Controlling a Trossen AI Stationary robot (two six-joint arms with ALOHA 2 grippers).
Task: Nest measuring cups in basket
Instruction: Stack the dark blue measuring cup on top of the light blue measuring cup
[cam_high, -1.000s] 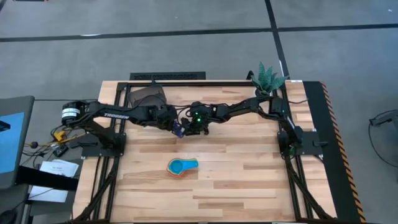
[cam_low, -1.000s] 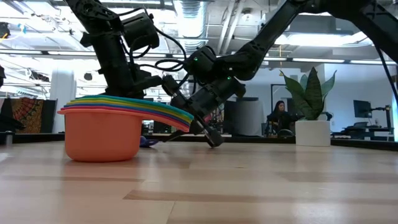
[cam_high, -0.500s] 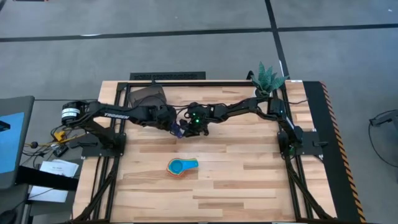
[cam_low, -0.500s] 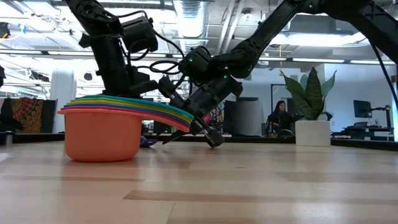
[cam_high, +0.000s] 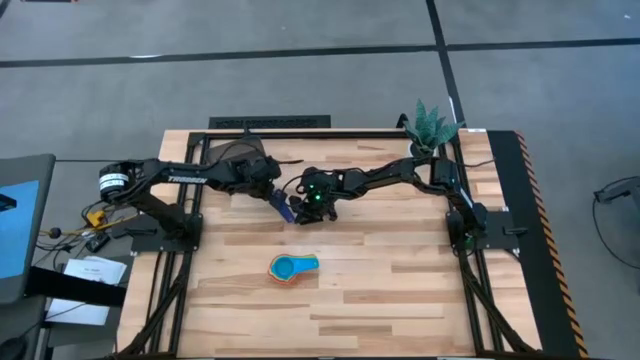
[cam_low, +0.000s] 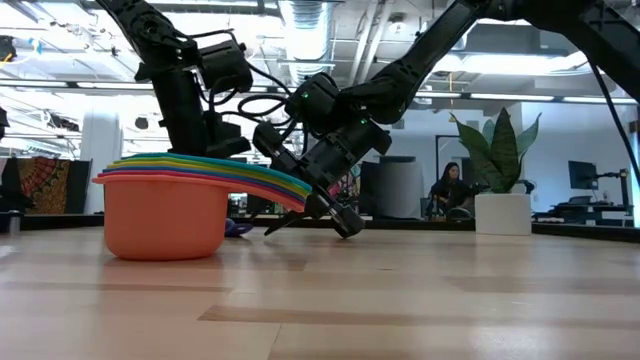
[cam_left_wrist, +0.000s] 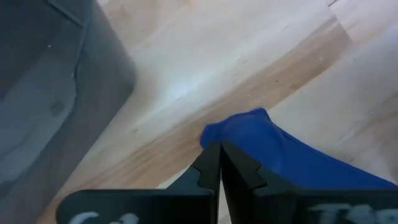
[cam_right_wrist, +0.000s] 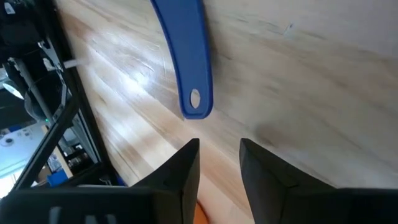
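Left gripper (cam_left_wrist: 220, 163) is shut, empty, above the dark blue measuring cup (cam_left_wrist: 273, 152) near the basket (cam_left_wrist: 43, 81); right gripper (cam_right_wrist: 219, 163) stands parted, empty, just off its handle (cam_right_wrist: 186, 56). Judged light, rigid, slick plastic; the flat handle offers the surest hold.

Low view: nested stack of measuring cups (cam_low: 165, 215) on desk (cam_low: 400, 300), orange outermost, rainbow handles fanned twd centre. Right tool (cam_low: 335, 212) angled down behind the handles, tip near desk. Plant in white pot (cam_low: 502, 212) w/ seated person (cam_low: 447, 190) in bkgd.
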